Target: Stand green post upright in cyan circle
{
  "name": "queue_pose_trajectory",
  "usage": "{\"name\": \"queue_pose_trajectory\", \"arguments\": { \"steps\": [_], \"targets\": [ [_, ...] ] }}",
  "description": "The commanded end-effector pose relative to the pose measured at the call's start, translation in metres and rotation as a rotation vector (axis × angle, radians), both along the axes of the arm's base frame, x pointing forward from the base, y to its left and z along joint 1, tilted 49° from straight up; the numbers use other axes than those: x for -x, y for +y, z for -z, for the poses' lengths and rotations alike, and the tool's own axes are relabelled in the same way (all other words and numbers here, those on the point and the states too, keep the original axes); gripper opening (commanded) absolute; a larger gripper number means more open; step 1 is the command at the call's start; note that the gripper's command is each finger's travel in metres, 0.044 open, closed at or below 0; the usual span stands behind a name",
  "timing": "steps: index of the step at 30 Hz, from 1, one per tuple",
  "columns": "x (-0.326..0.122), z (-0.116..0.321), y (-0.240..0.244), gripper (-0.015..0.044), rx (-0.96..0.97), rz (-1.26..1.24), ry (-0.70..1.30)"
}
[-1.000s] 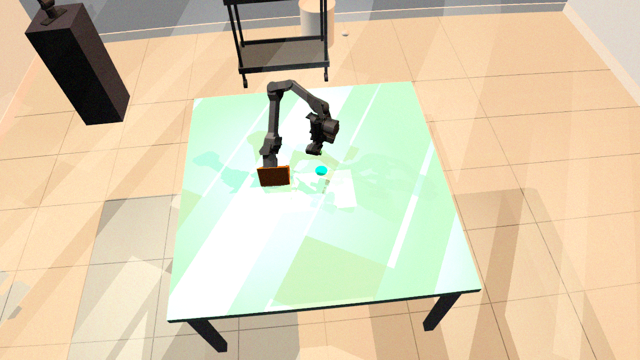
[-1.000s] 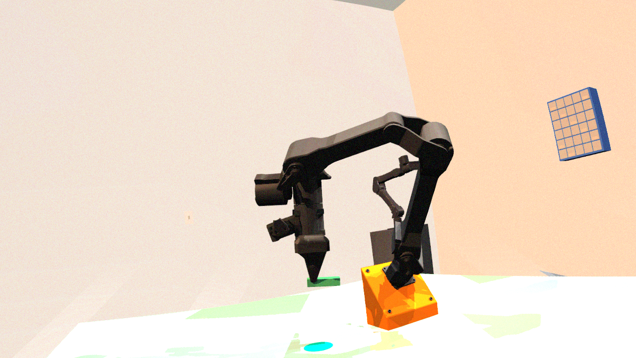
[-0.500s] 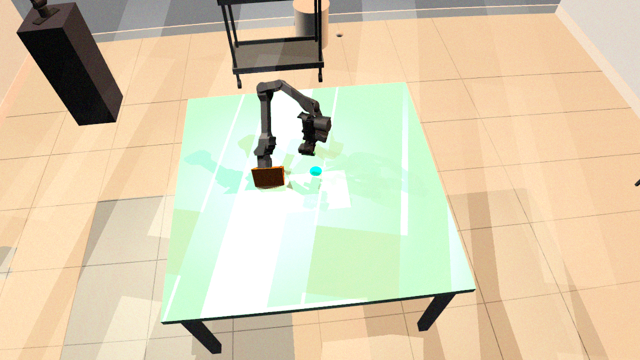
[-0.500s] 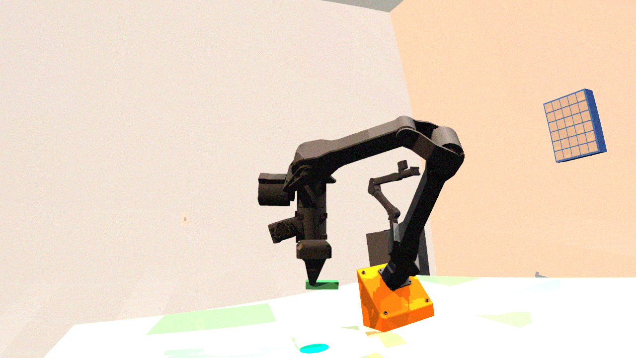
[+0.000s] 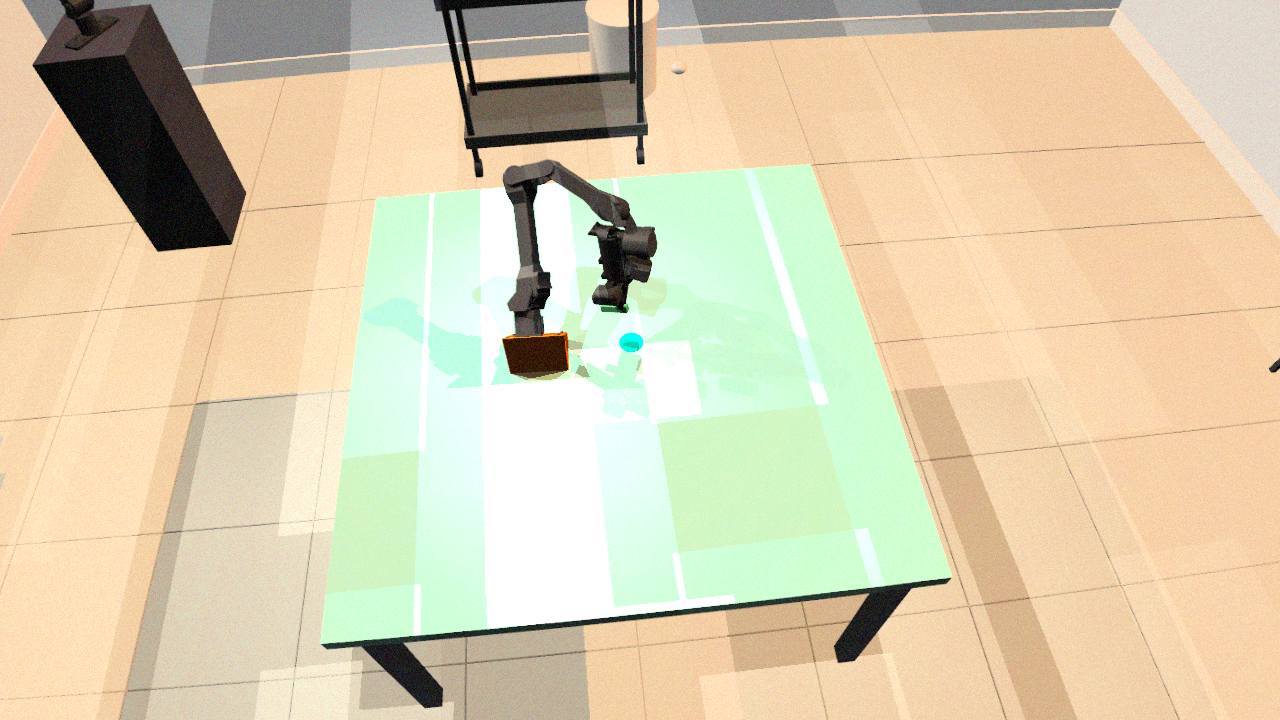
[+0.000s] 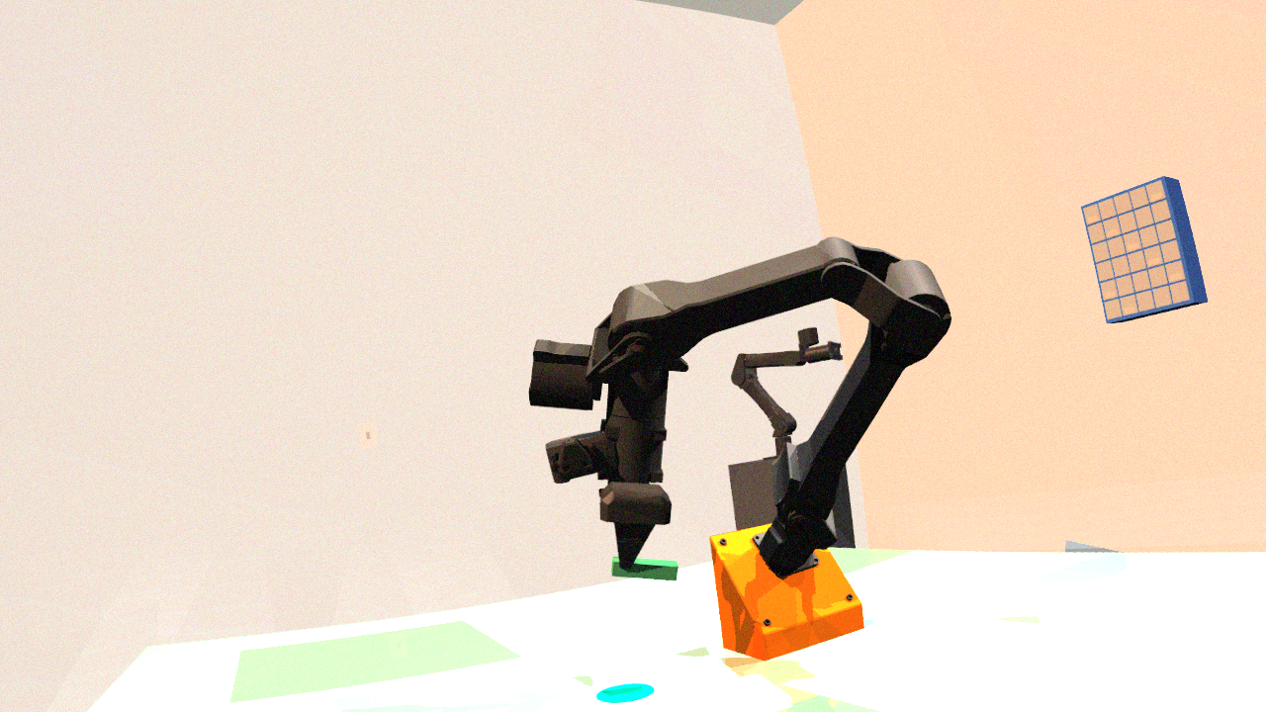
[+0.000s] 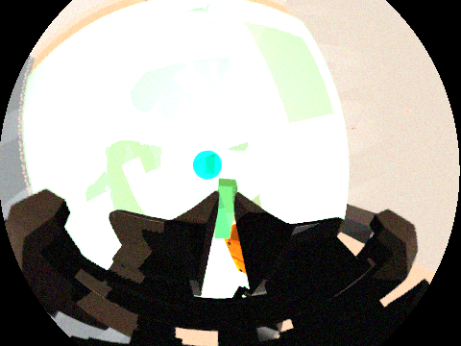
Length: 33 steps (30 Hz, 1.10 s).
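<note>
We are gripping the green post (image 5: 614, 308) (image 6: 657, 569) (image 7: 226, 211) near one end with our end effector (image 5: 615, 306) (image 6: 626, 565) (image 7: 226, 195), probably leaving length free for standing it upright.
</note>
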<state>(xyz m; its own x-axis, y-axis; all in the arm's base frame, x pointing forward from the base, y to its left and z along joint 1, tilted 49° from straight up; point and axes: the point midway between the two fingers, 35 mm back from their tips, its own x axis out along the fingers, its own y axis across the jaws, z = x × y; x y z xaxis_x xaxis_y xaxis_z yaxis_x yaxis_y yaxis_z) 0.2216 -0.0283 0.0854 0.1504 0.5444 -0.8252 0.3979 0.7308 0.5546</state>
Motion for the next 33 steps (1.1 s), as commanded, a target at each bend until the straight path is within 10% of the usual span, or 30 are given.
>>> {"name": "queue_pose_trajectory", "arguments": {
  "steps": [1, 33],
  "targets": [
    [0.0024, -0.0002, 0.0013, 0.0023, 0.029, 0.011, -0.009],
    [0.0114, 0.0016, 0.0055, 0.0023, 0.173, 0.111, -0.093]
  ]
}}
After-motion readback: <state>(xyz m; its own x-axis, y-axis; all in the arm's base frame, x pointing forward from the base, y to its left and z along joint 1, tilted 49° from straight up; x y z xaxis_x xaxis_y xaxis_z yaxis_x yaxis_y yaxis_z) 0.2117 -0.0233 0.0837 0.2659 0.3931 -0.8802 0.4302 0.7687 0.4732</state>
